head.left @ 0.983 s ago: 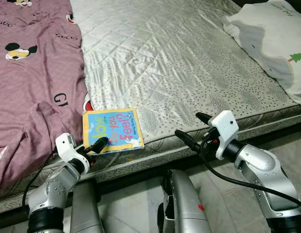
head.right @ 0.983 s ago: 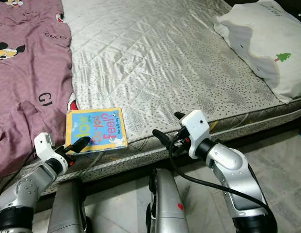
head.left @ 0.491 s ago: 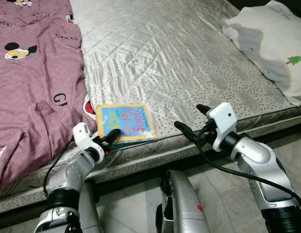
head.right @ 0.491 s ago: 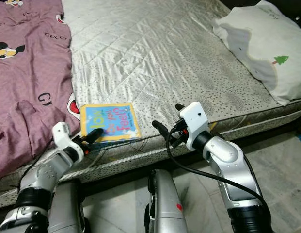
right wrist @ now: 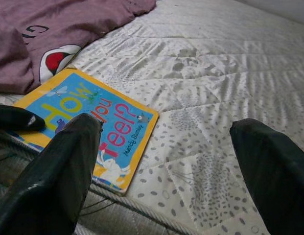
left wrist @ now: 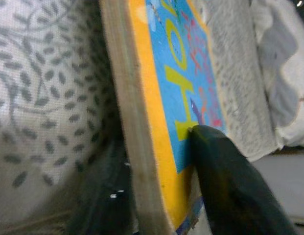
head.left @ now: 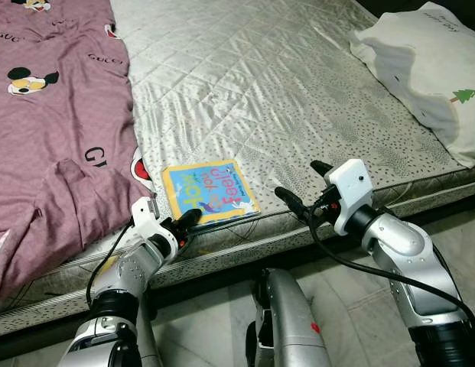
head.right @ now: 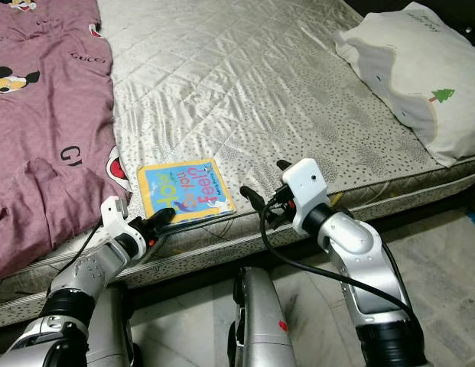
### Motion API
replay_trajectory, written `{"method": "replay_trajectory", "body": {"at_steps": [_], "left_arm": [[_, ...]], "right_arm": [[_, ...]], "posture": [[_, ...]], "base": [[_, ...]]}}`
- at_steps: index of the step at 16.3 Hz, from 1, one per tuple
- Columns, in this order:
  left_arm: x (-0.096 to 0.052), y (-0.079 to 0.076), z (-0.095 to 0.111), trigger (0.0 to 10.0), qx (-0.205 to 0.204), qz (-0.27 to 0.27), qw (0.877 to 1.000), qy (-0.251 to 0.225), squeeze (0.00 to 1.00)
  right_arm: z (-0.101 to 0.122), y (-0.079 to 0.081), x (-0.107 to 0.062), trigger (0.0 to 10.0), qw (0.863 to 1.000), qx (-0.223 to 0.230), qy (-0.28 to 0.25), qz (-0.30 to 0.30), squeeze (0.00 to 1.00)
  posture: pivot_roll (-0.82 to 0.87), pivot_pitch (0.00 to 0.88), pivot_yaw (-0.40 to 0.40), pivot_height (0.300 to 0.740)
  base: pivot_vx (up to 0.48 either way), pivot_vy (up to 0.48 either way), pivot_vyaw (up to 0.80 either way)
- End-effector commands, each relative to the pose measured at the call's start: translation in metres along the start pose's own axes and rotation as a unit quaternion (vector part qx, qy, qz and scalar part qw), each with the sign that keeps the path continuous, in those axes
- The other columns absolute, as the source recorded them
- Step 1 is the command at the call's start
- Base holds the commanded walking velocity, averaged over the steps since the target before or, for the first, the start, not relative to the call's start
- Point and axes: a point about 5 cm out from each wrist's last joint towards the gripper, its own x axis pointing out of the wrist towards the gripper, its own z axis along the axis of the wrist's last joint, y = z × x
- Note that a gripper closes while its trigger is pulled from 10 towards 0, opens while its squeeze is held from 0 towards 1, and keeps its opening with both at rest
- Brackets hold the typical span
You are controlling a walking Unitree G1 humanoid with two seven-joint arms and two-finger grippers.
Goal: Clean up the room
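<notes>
Mattress (head.left: 298,99) edge: left tool (head.left: 185,222) clamps book (head.left: 210,191); right tool (head.left: 302,191) splayed, hovering.

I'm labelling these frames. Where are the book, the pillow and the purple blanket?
book (head.left: 210,192): left eye view, middle of its blue cover.
pillow (head.left: 428,73): left eye view, middle of its white top.
purple blanket (head.right: 46,115): right eye view, flat part beside the cartoon print.

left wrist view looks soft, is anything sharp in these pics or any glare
Left wrist view: close and blurred, book edge and dark finger soft. Right wrist view: book title readable, near fingers blurred. Eye views: sharp, sheen on the mattress, no harsh glare.
</notes>
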Motion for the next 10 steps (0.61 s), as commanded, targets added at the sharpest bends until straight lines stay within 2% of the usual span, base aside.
{"method": "replay_trajectory", "body": {"at_steps": [1,6,9,10], "left_arm": [[0.002,-0.002,0.0,0.0,-0.015,-0.015,1.0,-0.007,0.0],[0.003,-0.004,0.002,0.0,-0.019,-0.026,0.999,-0.022,0.0],[0.002,-0.007,0.011,0.0,-0.019,-0.026,0.997,-0.067,0.0],[0.001,-0.012,0.019,0.0,-0.004,-0.037,0.995,-0.093,0.0]], "right_arm": [[0.0,-0.001,0.0,10.0,1.0,-0.003,0.0,-0.006,0.0],[-0.001,0.0,0.001,10.0,1.0,-0.006,-0.003,-0.009,0.0],[-0.002,0.002,0.002,10.0,1.0,-0.005,-0.004,-0.011,0.0],[-0.003,0.006,0.003,10.0,1.0,0.001,-0.008,-0.013,0.0]], "posture": [[-0.12,0.126,-0.102,0.533],[-0.12,0.123,-0.102,0.533],[-0.12,0.12,-0.102,0.533],[-0.11,0.111,-0.093,0.533]], "base": [[0.0,0.0,0.0],[0.0,0.0,0.0],[0.0,0.0,0.0],[0.0,0.0,0.0]]}}
